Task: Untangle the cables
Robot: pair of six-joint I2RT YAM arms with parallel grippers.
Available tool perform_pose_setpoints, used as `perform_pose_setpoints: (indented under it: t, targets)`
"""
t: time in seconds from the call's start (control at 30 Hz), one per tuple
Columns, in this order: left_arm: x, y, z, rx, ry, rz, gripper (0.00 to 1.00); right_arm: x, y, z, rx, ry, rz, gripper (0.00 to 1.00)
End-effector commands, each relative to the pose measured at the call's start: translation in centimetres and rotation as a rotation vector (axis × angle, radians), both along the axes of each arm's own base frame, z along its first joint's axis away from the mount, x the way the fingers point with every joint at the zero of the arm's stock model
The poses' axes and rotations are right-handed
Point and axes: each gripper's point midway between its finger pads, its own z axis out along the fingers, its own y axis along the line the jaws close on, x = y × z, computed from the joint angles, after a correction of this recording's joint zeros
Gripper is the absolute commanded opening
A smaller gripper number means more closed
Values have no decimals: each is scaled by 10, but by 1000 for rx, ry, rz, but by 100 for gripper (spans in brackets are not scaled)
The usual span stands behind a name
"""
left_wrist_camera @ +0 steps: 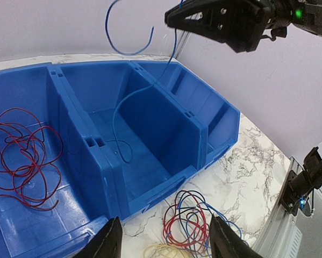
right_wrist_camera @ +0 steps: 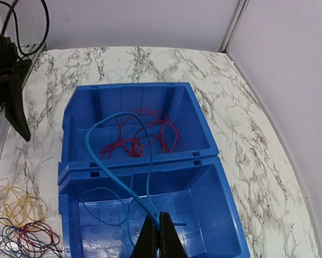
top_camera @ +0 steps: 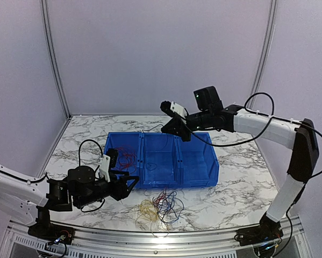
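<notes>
Your right gripper (right_wrist_camera: 155,228) is pinched fully shut on one blue cable (left_wrist_camera: 129,52) and holds it high over the middle compartment of the bin (top_camera: 204,177), with the cable's lower part trailing down inside. Your left gripper (left_wrist_camera: 166,220) hangs partly open and empty above the tangle (top_camera: 163,204) on the table (top_camera: 241,188).

You look to be mid-sorting. Red cables (left_wrist_camera: 23,156) lie in the left compartment. Next, lower and release the blue one.

From above, the blue cable is almost invisible, and the yellow strands are faint.
</notes>
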Motion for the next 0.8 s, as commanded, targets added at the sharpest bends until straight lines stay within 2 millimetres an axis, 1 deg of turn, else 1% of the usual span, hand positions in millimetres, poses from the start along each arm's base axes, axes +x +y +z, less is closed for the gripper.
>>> perform_pose_setpoints:
  t: [0.0, 0.03, 0.13, 0.23, 0.3, 0.4, 0.47, 0.57, 0.67, 0.7, 0.73, 0.77]
  targets:
    - [2, 12, -3, 26, -9, 36, 58, 26, -8, -30, -59, -16, -57, 0]
    - [2, 14, -3, 27, -11, 41, 58, 32, -8, -42, -86, -7, -71, 0]
    - [4, 17, -3, 33, -14, 58, 58, 40, -8, -68, -150, 19, -83, 0]
    - [4, 18, -4, 42, -13, 63, 58, 44, -8, -86, -209, 73, -88, 17]
    - [5, 18, -5, 45, -14, 68, 59, 44, -9, -88, -225, 92, -93, 26]
    - [6, 18, -6, 56, -12, 69, 59, 40, -13, -78, -218, 86, -101, 37]
    - [6, 18, -9, 72, -13, 67, 59, 35, -16, -66, -201, 70, -103, 42]
    - [5, 16, -14, 97, -13, 58, 59, 20, -22, -46, -168, 53, -89, 43]
    - [5, 13, -20, 133, -15, 44, 59, -6, -29, -32, -138, 39, -41, 42]
    - [4, 11, -22, 146, -15, 32, 59, -16, -30, -35, -147, 41, -20, 42]
    - [3, 8, -25, 159, -13, 16, 59, -28, -31, -32, -150, 22, 10, 42]
    - [1, 4, -28, 174, -10, -4, 59, -42, -32, -34, -168, 7, 47, 41]
